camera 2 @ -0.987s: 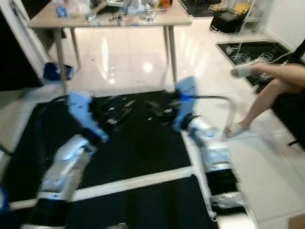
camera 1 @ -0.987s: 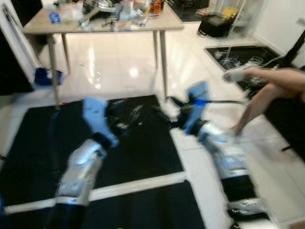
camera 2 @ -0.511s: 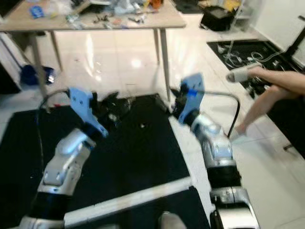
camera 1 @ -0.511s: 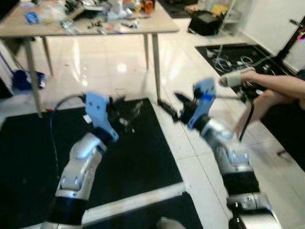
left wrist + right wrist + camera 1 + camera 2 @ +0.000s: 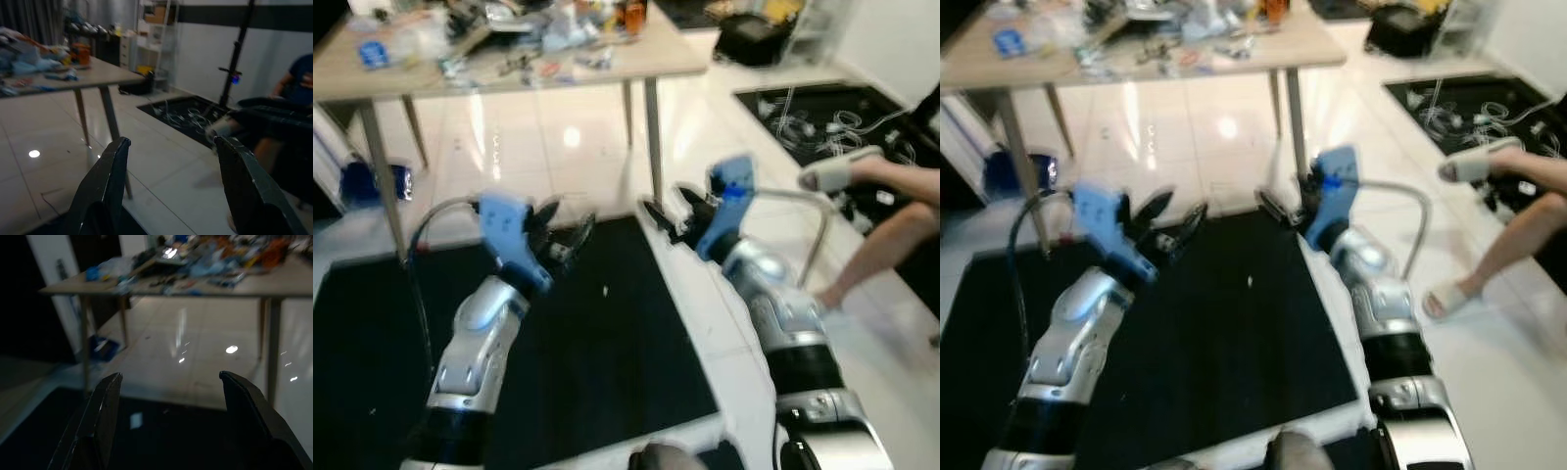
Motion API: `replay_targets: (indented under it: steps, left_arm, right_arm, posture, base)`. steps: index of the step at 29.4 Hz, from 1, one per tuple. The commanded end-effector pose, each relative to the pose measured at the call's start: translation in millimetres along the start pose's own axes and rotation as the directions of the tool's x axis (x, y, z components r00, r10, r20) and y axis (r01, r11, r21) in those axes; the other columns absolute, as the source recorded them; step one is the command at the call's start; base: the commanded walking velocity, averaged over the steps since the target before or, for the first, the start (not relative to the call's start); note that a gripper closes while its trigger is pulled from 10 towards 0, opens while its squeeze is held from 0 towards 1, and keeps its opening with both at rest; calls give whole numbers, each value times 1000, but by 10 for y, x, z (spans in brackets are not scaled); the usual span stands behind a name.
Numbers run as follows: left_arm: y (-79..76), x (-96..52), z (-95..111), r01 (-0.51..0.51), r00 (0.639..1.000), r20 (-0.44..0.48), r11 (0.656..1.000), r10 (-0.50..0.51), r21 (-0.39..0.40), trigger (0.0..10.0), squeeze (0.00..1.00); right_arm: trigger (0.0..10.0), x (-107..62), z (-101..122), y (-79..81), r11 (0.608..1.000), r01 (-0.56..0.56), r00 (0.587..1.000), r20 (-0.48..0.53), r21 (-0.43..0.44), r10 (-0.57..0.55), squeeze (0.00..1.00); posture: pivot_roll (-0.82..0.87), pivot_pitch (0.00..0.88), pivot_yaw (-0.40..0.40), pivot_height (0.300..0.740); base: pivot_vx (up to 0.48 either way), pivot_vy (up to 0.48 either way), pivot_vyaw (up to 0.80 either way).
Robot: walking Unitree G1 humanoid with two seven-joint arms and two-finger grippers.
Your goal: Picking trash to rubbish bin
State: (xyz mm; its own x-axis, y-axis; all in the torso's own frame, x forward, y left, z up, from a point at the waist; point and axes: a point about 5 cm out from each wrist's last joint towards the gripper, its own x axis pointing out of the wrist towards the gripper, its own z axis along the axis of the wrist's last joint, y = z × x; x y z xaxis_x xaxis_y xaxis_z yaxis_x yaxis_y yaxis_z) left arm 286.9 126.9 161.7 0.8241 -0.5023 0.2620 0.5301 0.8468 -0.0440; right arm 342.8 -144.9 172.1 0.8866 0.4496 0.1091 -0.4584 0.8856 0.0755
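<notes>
Both grippers, left and right, hang spread and empty over a mat. A table stands ahead, a person's leg at right. A white scrap, perhaps trash, is too small to orient.

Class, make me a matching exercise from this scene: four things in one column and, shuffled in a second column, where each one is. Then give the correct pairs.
Things
1. small white scrap
2. clutter of small items
3. tangle of cables
4. blue object

Places
A. on the far black mat, right
B. on the floor by the table's left leg
C. on the near black mat between the arms
D. on the tabletop

Pairs: 1-C, 2-D, 3-A, 4-B
</notes>
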Motion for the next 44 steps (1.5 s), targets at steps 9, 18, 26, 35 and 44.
replay_targets:
  steps: [9, 18, 26, 35, 44]
  left_arm:
    - [36, -39, -22, -24, 1000, -6, 1000, 24, 5, 10000, 0]
    - [61, -30, -1, -40, 999, 1, 999, 40, 15, 10000, 0]
    - [72, -29, 7, -50, 999, 5, 999, 50, 18, 10000, 0]
    - [83, -27, 10, -56, 998, 6, 998, 56, 20, 10000, 0]
    - [84, -25, 9, -57, 998, 5, 998, 57, 22, 10000, 0]
  right_arm:
    - [10000, 8, 35, -104, 996, 82, 996, 25, -19, -82, 0]
    - [10000, 26, 38, -115, 995, 94, 995, 37, -34, -93, 0]
    - [10000, 27, 40, -125, 994, 103, 994, 42, -45, -101, 0]
    - [10000, 27, 34, -174, 987, 139, 990, 43, -74, -136, 0]
    - [10000, 16, 40, -225, 982, 168, 985, 47, -83, -165, 0]
  posture:
    - [-83, 0, -18, 740]
    - [-82, 0, -18, 740]
    - [-83, 0, -17, 740]
    - [-83, 0, -17, 740]
    - [-83, 0, -17, 740]
  base:
    - [480, 0, 0]
    - [480, 0, 0]
    - [480, 0, 0]
    - [480, 0, 0]
    - [480, 0, 0]
